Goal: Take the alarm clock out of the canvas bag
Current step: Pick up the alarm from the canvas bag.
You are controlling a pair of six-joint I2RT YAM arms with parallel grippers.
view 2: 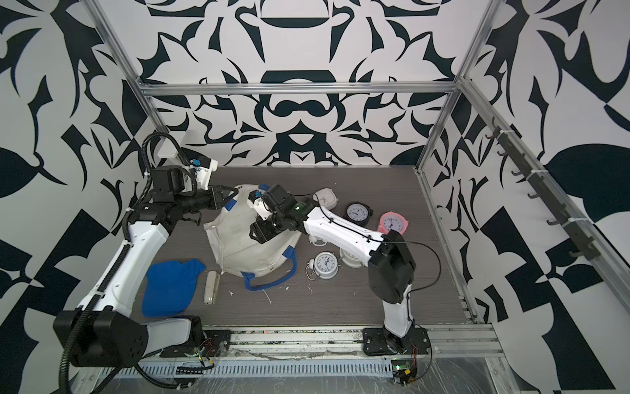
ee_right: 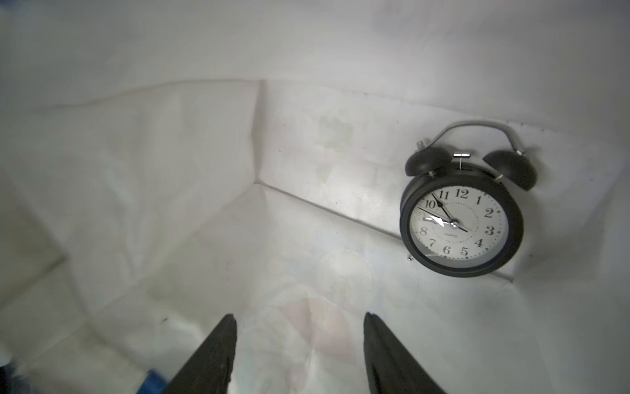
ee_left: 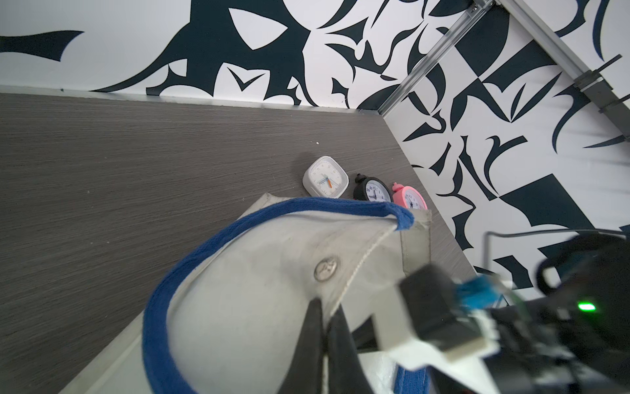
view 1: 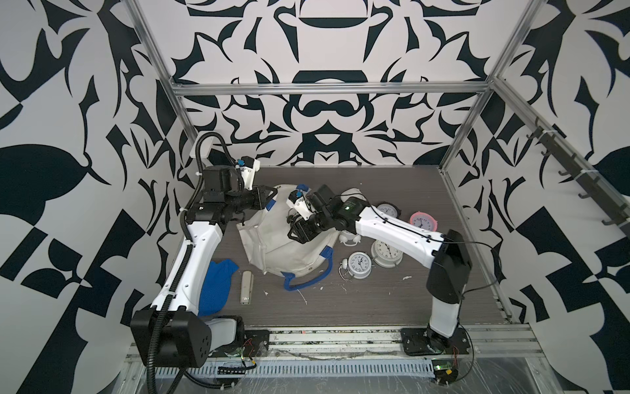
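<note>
Toward the far-left corner of the table [view 1: 375, 307], my left gripper [ee_left: 325, 307] is pinched shut on the rim of the canvas bag [view 1: 283, 249], propping its mouth open. Mid-table, my right gripper [ee_right: 300, 315] is inside the bag, jaws spread & empty. Black twin-bell alarm clock [ee_right: 460, 225] rests on the inner canvas by a seam, beside my jaws, not btwn them. Best move, IMO: swing over, straddle the round body, not bells or wire handle, then close w/o snagging fabric.

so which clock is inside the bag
The black twin-bell clock with the wire handle: the right wrist view shows it inside the bag. The rest, another black one among them, lie out on the table.
</note>
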